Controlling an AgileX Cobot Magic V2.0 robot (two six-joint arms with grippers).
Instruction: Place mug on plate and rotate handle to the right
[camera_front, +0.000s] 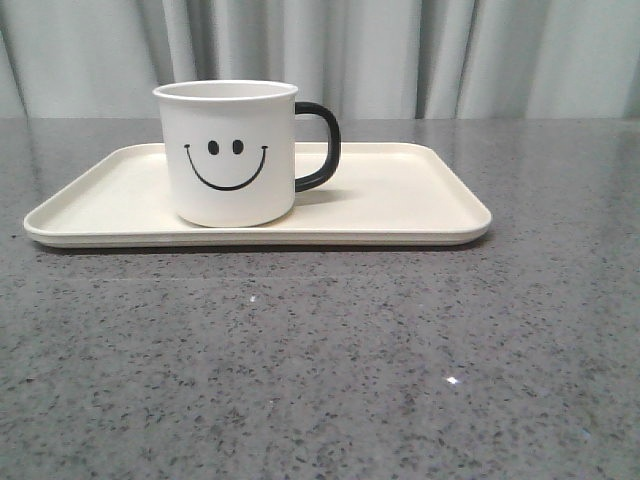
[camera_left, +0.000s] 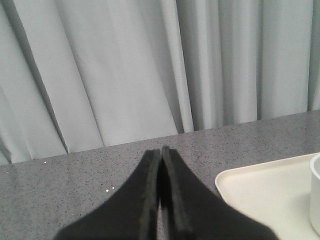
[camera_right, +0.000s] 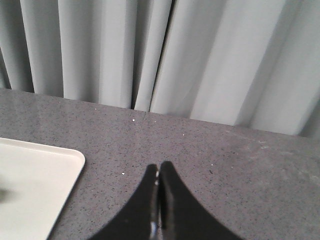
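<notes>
A white mug (camera_front: 228, 155) with a black smiley face stands upright on a cream rectangular plate (camera_front: 400, 200), left of the plate's middle, on a speckled grey table (camera_front: 320, 360). Its black handle (camera_front: 320, 146) points to the right in the front view, and the face looks toward the camera. Pale grey curtains (camera_front: 400, 50) hang behind. Neither arm shows in the front view. Each wrist view shows its own claw, the left gripper (camera_left: 160, 152) and the right gripper (camera_right: 158, 167), with fingers pressed together and nothing between them, apparently raised above the bare table beside a corner of the plate.
</notes>
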